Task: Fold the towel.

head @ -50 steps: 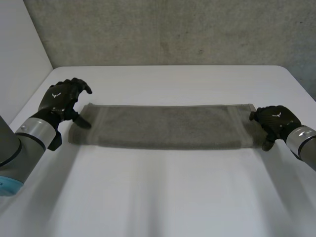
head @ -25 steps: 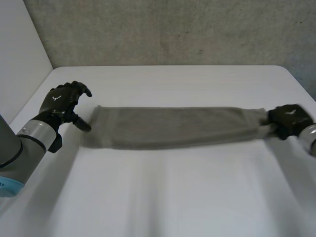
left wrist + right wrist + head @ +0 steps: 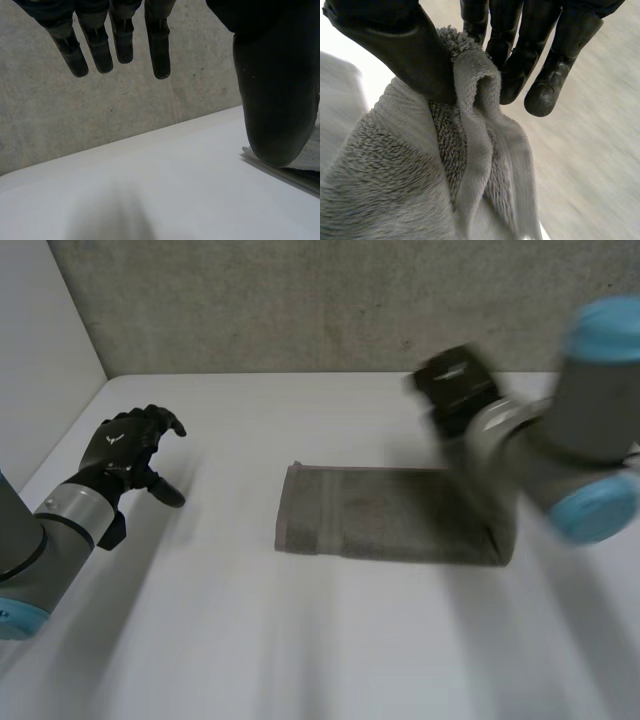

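Observation:
The grey towel (image 3: 390, 515) lies in the middle of the white table (image 3: 300, 640), doubled to about half its length. My right hand (image 3: 455, 390) hangs above its far right part, its arm sweeping over the table. Seen from the right wrist, the right hand (image 3: 395, 45) is shut on an end edge of the towel (image 3: 395, 190), the bunched cloth pinched between thumb and fingers. My left hand (image 3: 130, 445) hovers open at the table's left, well clear of the towel. In the left wrist view its fingers (image 3: 157, 45) hang straight, and a towel corner (image 3: 305, 162) shows beyond the thumb.
A concrete wall (image 3: 330, 300) runs behind the table's far edge. A white panel (image 3: 40, 350) stands at the far left. The right arm's elbow (image 3: 590, 490) reaches over the table's right side.
The right hand closed on the towel's right end, pulled it right, then swung it up and leftward, so the towel is now half as long. The left hand stayed open in place.

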Tool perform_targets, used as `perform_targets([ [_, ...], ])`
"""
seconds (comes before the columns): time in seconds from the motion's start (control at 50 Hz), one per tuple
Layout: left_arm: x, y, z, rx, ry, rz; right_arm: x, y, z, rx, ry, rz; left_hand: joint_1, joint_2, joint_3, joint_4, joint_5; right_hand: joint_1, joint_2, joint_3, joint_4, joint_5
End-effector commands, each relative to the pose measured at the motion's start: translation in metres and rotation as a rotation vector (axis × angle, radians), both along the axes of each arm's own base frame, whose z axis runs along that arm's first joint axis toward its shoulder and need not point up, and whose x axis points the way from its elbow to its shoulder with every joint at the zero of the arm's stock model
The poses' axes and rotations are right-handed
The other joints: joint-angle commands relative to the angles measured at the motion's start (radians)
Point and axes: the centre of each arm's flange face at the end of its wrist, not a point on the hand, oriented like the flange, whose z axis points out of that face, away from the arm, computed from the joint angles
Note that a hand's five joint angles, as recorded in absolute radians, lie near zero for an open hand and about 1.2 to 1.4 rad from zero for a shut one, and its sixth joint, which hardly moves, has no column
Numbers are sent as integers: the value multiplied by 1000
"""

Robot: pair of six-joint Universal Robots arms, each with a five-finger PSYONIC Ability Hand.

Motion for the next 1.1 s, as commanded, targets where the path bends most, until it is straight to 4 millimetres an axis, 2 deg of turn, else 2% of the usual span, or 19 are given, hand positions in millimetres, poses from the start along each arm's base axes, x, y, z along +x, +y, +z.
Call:
perform_targets([
  [0.02,0,1,-2,5,-1,0,74,94,-80,91,134,248,-56,-55,-62,-66,-27,-920,-922,-947,-949,-933],
  [0.1,0,1,-3,8,-2,0,70,90,-88,77,190,210,-56,-55,-62,-66,-27,-985,-988,-1012,-1014,-998],
  [0.2,0,2,-5,13,-6,0,50,67,-67,46,152,104,-56,-55,-62,-66,-27,-971,-973,-997,-999,-983],
  [0.24,0,2,-5,13,-8,-2,32,52,-48,50,93,58,-56,-55,-62,-66,-27,-968,-970,-994,-996,-980],
  [0.32,0,2,-8,23,-9,-4,15,46,-33,83,15,33,-56,-55,-62,-66,-27,-968,-970,-994,-996,-980],
  [0.4,-2,3,-11,30,-10,-10,-18,38,-20,131,-90,-11,-56,-55,-62,-66,-27,-968,-970,-994,-996,-980],
  [0.42,-3,4,-11,33,-10,-11,-31,34,-22,148,-105,-33,-56,-55,-62,-66,-27,-953,-956,-980,-982,-966],
  [0.44,-3,4,-11,33,-10,-11,-31,34,-22,148,-105,-33,-56,-55,-62,-66,-27,-953,-955,-980,-982,-966],
  [0.48,-4,4,-11,32,-10,-14,-56,29,-37,209,-111,-62,-56,-55,-62,-66,-27,-941,-944,-968,-970,-954],
  [0.54,-5,5,-11,32,-10,-16,-67,29,-47,242,-109,-70,-56,-55,-62,-66,-27,-912,-914,-939,-941,-925],
  [0.64,-6,6,-12,35,-10,-22,-94,31,-82,372,-106,-73,-56,-55,-62,-66,-27,-839,-841,-865,-867,-851],
  [0.74,-8,8,-16,48,-14,-28,-101,29,-105,430,-107,-78,-53,-52,-59,-63,-24,-786,-788,-813,-815,-798],
  [0.86,-9,9,-17,51,-14,-31,-104,22,-111,397,-116,-87,-56,-55,-62,-66,-27,-554,-557,-581,-583,-567],
  [0.94,-9,9,-17,51,-14,-33,-105,18,-115,378,-119,-90,-56,-55,-62,-66,-27,-504,-507,-531,-533,-517],
  [0.98,-9,9,-17,51,-14,-33,-106,16,-117,373,-120,-92,-56,-55,-62,-66,-27,-392,-395,-419,-421,-405],
  [1.02,-9,10,-18,52,-14,-33,-106,15,-118,370,-120,-92,-56,-55,-62,-66,-27,-83,-85,-110,-112,-96],
  [1.04,-9,10,-18,52,-14,-33,-106,15,-118,370,-120,-92,-56,-55,-62,-66,-27,-81,-83,-108,-110,-94],
  [1.06,-9,10,-18,52,-14,-33,-107,14,-116,365,-121,-97,-56,-55,-62,-66,-27,92,90,66,64,80],
  [1.1,-9,10,-18,52,-14,-33,-111,11,-113,358,-125,-107,-56,-55,-62,-66,-27,94,92,67,65,81],
])
